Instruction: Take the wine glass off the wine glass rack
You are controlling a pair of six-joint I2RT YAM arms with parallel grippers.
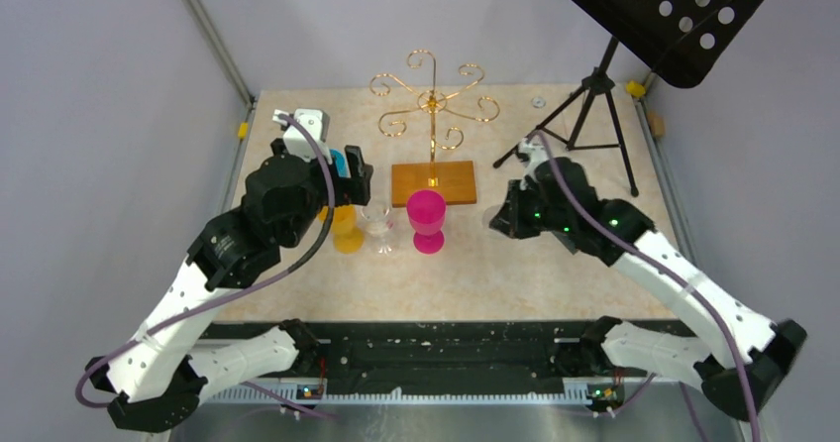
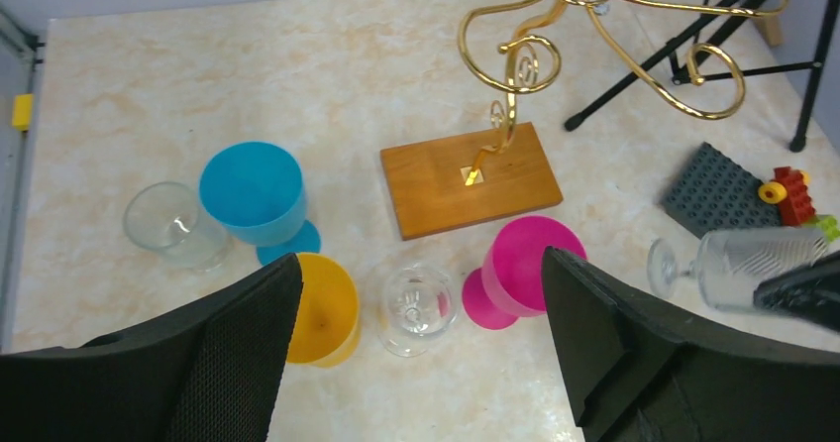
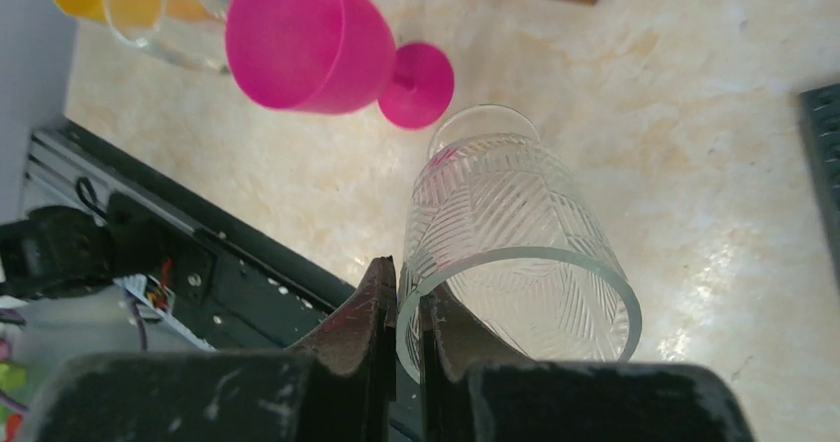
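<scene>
The wine glass rack [image 1: 433, 105] is a gold wire stand with curled arms on an orange-brown wooden base [image 1: 433, 182]; no glass hangs on its arms. It also shows in the left wrist view [image 2: 515, 65]. My right gripper [image 3: 408, 269] is shut on the rim of a clear patterned wine glass [image 3: 515, 234]. It holds the glass tilted on its side well above the table, right of the base, as the left wrist view [image 2: 738, 259] also shows. My left gripper [image 2: 421, 264] is open and empty above the cups, left of the base.
A blue cup [image 2: 253, 189], a yellow cup [image 2: 322, 308], a small clear glass [image 2: 414, 308], a pink cup [image 2: 525, 264] and a clear tumbler [image 2: 168, 224] stand in front of the rack or left of it. A black tripod music stand [image 1: 584, 105] is at back right. A grey brick plate [image 2: 718, 189] lies nearby.
</scene>
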